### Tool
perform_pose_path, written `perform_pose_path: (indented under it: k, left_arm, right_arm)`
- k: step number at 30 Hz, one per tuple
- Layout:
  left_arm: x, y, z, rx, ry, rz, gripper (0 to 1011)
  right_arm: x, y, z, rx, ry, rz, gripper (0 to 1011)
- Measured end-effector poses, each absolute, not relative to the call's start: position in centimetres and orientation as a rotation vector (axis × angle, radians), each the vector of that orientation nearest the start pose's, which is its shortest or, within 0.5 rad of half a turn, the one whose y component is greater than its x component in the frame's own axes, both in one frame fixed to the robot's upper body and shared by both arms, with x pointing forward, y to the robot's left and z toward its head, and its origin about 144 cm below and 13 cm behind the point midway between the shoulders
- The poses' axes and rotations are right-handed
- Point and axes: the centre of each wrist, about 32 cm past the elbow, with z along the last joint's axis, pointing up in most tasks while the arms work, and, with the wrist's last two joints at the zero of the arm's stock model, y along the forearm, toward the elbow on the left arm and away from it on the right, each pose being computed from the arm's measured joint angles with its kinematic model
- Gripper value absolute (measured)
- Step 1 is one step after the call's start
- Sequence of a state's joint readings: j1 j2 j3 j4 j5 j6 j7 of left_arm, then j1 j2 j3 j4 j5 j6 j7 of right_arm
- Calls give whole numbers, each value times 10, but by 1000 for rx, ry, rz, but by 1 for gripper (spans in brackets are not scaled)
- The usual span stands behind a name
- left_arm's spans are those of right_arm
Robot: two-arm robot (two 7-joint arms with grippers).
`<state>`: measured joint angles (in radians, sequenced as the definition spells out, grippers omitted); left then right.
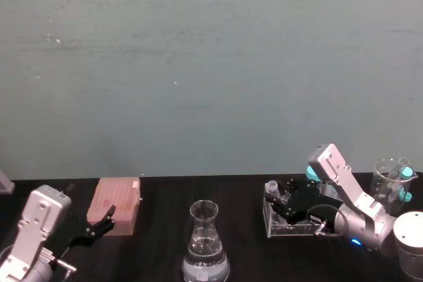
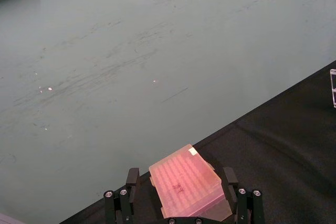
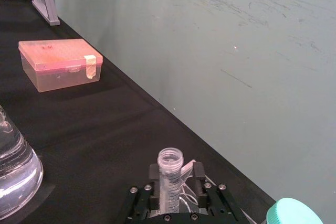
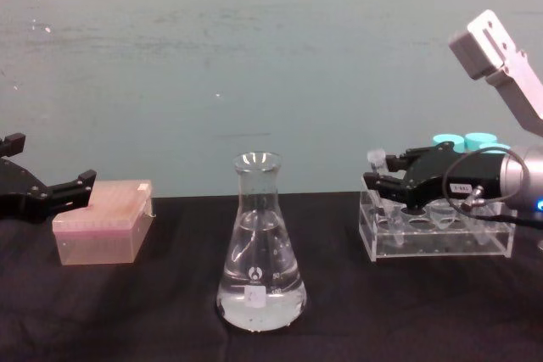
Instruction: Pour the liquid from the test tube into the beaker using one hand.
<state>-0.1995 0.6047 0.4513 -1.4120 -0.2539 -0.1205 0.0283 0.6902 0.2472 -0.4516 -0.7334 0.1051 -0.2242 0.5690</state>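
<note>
Here, right pincer (image 3: 176, 177) open around upright test tube (image 3: 170, 160), at rack (image 4: 441, 243), left pincer (image 2: 180, 180) apart

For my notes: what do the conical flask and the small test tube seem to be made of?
Conical flask: likely glass, clear, glossy, bright reflections, white marks. Test tube, between the open fingers of the right end effector: probably plastic, slightly cloudy, ribbed whitish rim.
</note>
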Motion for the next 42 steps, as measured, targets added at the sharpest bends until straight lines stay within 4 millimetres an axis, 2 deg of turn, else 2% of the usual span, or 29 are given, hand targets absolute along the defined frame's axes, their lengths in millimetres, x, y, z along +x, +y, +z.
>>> perform_pose_path:
  k: [5, 7, 30, 42]
  left_arm:
    - [489, 310, 1140, 304, -285, 1248, 1000]
    - [489, 310, 1140, 304, -285, 1248, 1000]
    - [489, 310, 1140, 304, -285, 1248, 1000]
    - [489, 310, 1140, 305, -285, 1248, 1000]
  right_arm:
    - [625, -265, 1151, -320, -192, -804, 234]
    - [625, -265, 1151, -320, -192, -803, 213]
    - [624, -266, 1153, -309, -191, -801, 208]
    - [620, -265, 1169, -248, -189, -779, 208]
